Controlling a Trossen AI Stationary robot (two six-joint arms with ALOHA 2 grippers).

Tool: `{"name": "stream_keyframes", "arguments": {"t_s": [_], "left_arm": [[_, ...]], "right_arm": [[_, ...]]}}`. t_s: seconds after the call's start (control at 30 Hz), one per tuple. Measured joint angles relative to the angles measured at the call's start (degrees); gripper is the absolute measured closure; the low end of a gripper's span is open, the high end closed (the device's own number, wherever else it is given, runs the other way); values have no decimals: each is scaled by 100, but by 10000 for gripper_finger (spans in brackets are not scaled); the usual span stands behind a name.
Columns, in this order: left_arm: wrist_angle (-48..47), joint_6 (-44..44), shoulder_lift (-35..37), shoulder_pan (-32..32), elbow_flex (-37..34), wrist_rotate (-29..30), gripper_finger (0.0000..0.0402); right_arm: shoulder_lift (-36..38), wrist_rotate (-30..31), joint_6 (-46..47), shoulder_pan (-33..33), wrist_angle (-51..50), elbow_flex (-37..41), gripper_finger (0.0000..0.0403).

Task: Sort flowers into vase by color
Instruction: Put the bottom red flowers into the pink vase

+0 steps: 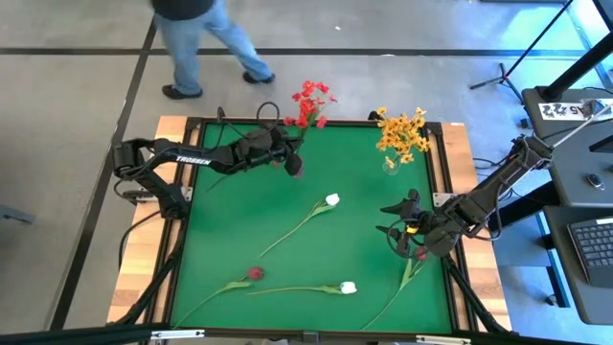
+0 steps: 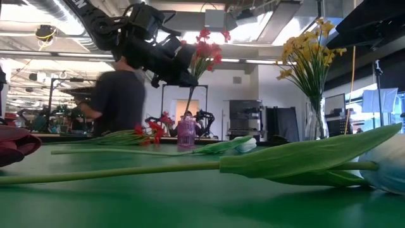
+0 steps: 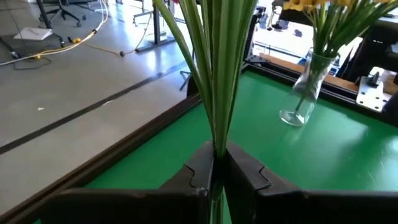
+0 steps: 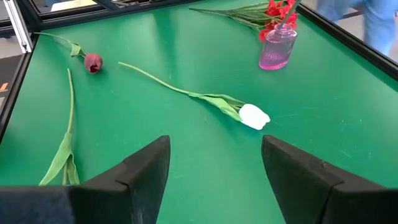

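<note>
Left claw (image 3: 214, 167), at the far edge of the surface (image 1: 239, 230): we see it clamped on the bunched green stems of a red spray (image 1: 308, 101). It holds them low so that the blooms stand upright above it. The small pink vase (image 4: 277, 50) stands just below in the low view. We judge the upright hold to serve threading the stem ends into its narrow neck; whether they have entered we cannot tell. More red blooms lie beside that vase.

Yellow sprays (image 1: 402, 132) already stand in the clear vase (image 3: 305, 93) at the far right corner, well apart from the pink one, which keeps the colours separate.

Right claw (image 4: 216, 149), over the right side of the surface: its fingers are spread wide and hold nothing. We read it as waiting.

Loose stems lie flat on the surface: two white buds (image 1: 332, 199) (image 1: 349, 287), a maroon bud (image 1: 255, 273) near the front, and another maroon bud (image 1: 420, 254) close under the right claw. We judge these unsorted.
</note>
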State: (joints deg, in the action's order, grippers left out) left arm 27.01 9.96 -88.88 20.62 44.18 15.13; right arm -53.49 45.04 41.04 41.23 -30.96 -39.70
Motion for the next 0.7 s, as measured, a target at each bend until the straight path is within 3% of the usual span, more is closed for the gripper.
{"name": "stream_keyframes", "arguments": {"t_s": [0.7], "left_arm": [[-458, -420, 132, -343, 2, 51, 376]], "right_arm": [[-2, 44, -2, 0, -2, 2, 150]]}}
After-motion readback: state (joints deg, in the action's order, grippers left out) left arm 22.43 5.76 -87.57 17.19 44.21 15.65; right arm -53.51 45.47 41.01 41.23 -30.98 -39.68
